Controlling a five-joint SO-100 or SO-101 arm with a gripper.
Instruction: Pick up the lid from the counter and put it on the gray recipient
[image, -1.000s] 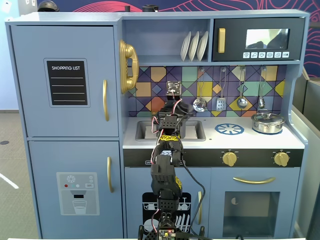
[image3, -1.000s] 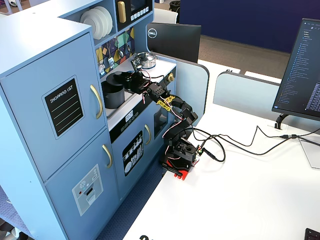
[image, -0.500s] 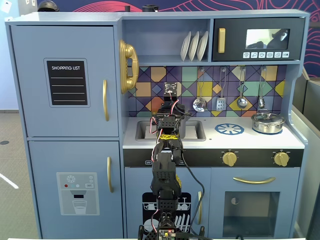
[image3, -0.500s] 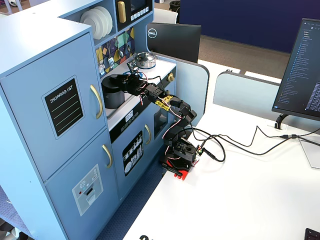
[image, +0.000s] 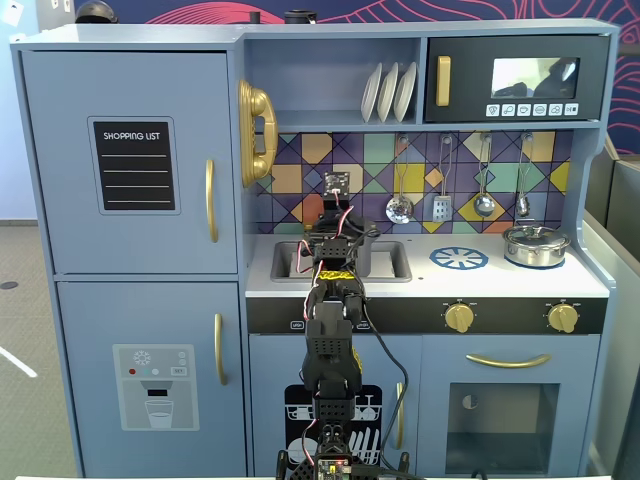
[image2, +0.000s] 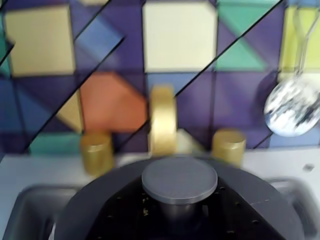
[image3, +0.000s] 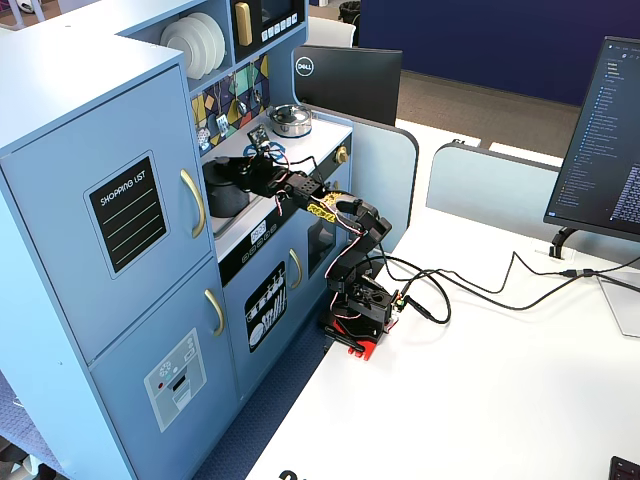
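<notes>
We see a blue toy kitchen (image: 130, 200) with a black robot arm (image: 328, 350) reaching from a white table (image3: 480, 400) up over the counter to the sink (image: 385, 262). In the angled fixed view, the gray recipient (image3: 222, 190) stands in the sink area, a dark cylindrical pot, and the lid (image3: 232, 164) sits at its top, with the gripper (image3: 250, 170) right over it. In the wrist view, the lid (image2: 100, 205) fills the bottom of the picture as a wide dark disc, and its round flat knob (image2: 180, 180) is at the centre, close to the camera. We cannot tell whether the fingers are spread or closed around the lid, since none of the views shows them clearly.

Behind the lid in the wrist view stands a gold faucet (image2: 163, 125) with two gold taps (image2: 96, 150), set against a backsplash of coloured tiles (image2: 180, 35). A silver ladle (image2: 292, 107) hangs at the right. In the front fixed view, a shiny silver pot (image: 535, 245) rests on the counter's far right, well apart from the arm.
</notes>
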